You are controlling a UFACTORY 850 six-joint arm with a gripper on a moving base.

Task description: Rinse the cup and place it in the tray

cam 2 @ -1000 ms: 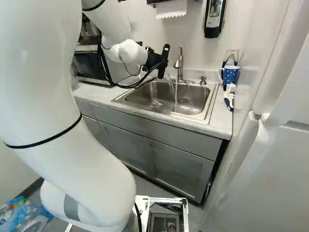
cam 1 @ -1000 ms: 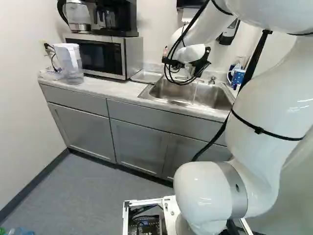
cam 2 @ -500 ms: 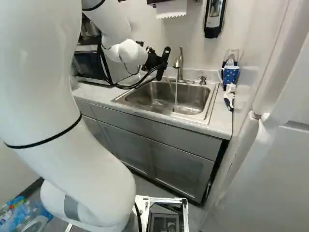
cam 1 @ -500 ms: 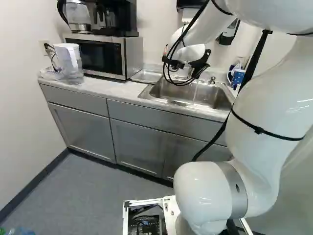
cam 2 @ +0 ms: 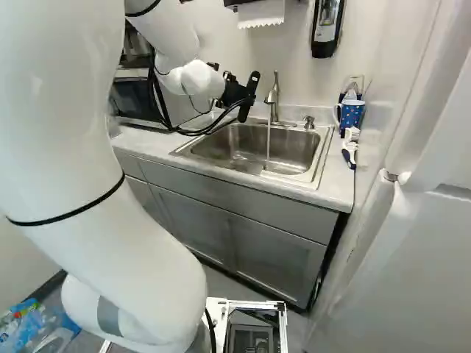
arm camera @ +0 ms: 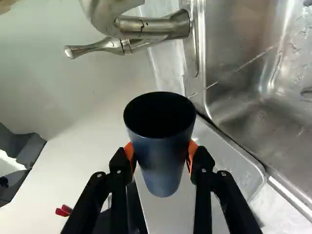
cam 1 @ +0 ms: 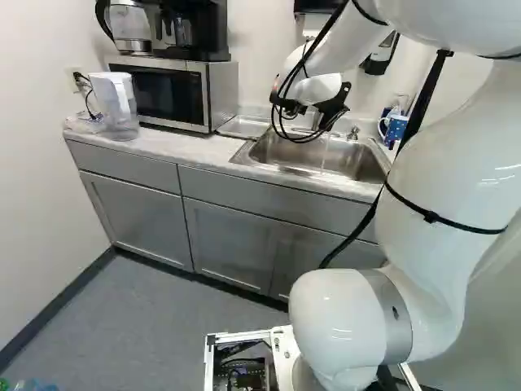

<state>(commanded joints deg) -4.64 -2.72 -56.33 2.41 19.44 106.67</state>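
My arm (cam 1: 448,171) is smooth and glossy, the cup (arm camera: 161,165) smooth and satiny — the sink (arm camera: 239,44) and faucet (arm camera: 158,28) shiny metal, the towel (cam 2: 261,13) matt paper, the cabinets (cam 1: 228,236) smooth.

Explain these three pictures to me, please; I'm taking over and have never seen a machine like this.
The machine is one white arm ending in a black gripper with two fingers. Two pictures look past the arm from behind, one from its left, one from its right. The third comes from its wrist, looking along the gripper.

Held between the orange pads is a dark blue cup. Water runs from the tap into the sink. On the counter, a metal tray lies between sink and microwave. A jug stands at the microwave's other side; a spotted mug and brush are past the sink.
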